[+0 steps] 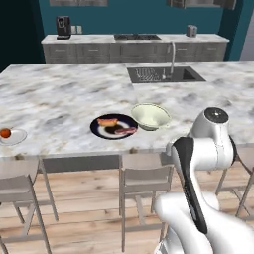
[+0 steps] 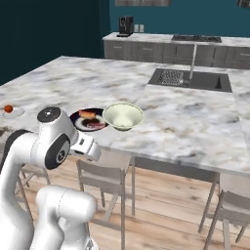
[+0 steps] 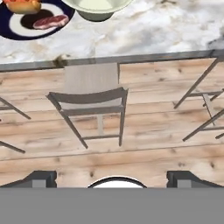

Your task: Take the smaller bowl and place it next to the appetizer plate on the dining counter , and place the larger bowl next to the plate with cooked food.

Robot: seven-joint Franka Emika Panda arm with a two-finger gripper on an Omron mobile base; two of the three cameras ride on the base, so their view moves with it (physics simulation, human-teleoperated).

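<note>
Fingers spread wide apart, grasping nothing, poised above wooden floor and a grey chair, short of the surface edge. Larger bowl seated upright on the surface, just beside the plate with cooked food, to its right. Appetizer plate located well apart, far left, near the front edge.

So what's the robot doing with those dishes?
Right now it holds nothing. Its gripper is open and looks down at a chair and the wooden floor beside the dining counter. The larger bowl already sits on the counter, right next to the plate with cooked food. Far off to the left, the appetizer plate with its little red ball has no bowl beside it yet.
</note>
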